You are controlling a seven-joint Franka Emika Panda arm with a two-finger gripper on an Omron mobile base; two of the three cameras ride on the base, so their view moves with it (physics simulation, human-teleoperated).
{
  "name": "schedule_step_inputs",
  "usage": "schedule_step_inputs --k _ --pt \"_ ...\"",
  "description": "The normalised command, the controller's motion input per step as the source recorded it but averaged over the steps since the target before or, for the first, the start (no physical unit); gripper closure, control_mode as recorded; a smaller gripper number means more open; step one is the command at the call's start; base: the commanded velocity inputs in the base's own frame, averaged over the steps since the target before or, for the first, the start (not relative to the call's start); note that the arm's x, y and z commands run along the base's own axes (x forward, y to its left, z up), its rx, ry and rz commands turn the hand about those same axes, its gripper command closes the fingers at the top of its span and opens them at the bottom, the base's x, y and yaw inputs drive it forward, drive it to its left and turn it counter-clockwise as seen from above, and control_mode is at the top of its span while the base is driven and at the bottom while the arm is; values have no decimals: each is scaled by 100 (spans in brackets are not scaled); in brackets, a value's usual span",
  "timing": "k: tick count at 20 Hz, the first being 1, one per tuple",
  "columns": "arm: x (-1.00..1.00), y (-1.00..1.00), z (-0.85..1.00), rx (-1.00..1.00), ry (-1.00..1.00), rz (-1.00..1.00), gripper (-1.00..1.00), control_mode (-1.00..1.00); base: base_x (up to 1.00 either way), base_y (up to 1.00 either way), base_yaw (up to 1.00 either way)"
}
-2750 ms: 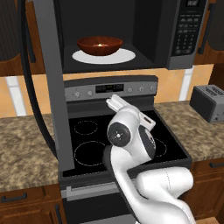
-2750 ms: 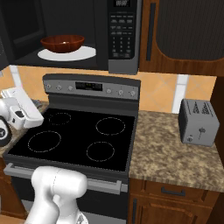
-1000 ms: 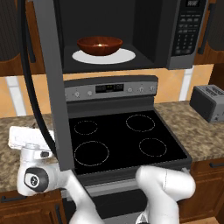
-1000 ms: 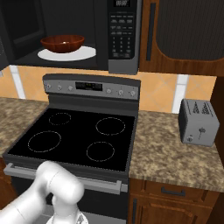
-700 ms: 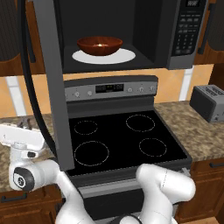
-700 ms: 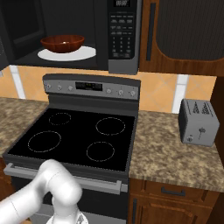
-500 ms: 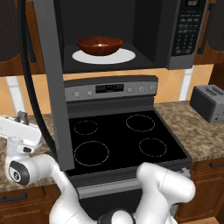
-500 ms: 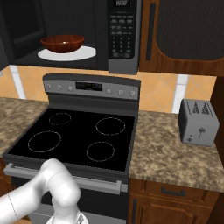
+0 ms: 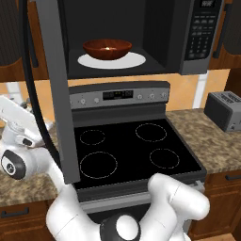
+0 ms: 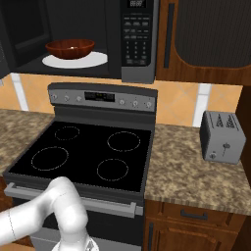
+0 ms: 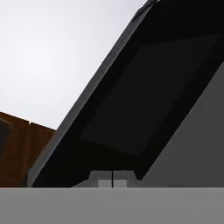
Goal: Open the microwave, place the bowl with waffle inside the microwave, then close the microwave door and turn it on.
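Microwave (image 9: 188, 42): mounted above the stove, cavity exposed, keypad panel at the 3 o'clock side of the cavity.
Microwave door (image 9: 56, 94): swung fully outward on its 9 o'clock hinge side, seen edge-on in the left base view; black glass panel fills most of the hand view (image 11: 144, 96).
Bowl (image 9: 107, 48): already seated on the white turntable plate (image 9: 134, 60) inside the cavity, upright, centred.
Waffle (image 9: 109, 47): cannot be made out in the bowl's hollow.
Gripper (image 11: 113, 177): fingers closed together, nothing between them; tips point up at the outer face of the open door.
Change since 2.8 s ago: arm has left the centre of the stove and swung low to the 9 o'clock side; the hand now sits outboard of the open door, at the 9 o'clock edge of the left base view. Bowl, turntable plate and door have not shifted.
Meaning for task: opening and loading appear complete. Judged step in hand is door closing; the closed hand behind the panel is placed to push it toward 3 o'clock.
Remaining: door shut, then a keypad press.
Risk: push applied near the hinge edge would give poor leverage; contact further toward the free edge is advisable.
Count, task items: one microwave, one door, one bowl, one turntable plate.
Count, other items: one stove (image 10: 88, 152) with four burner rings; one toaster (image 10: 221, 136) on the counter at 3 o'clock.
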Motion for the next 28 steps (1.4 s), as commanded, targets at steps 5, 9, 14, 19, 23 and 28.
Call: schedule_step_inputs --k 5,9,14,19,23,28 --pt "-49 -100 72 42 -11 0 100 -100 0 0 0" --pt "-48 -100 78 53 -8 0 100 -100 0 0 0" --pt "-43 -100 80 65 0 0 100 -100 0 0 0" --pt "-24 -100 69 70 1 0 100 -100 0 0 0" --pt "1 -100 13 57 1 7 100 -100 0 0 0" --pt "82 -99 -77 19 -1 25 100 -100 0 0 0"
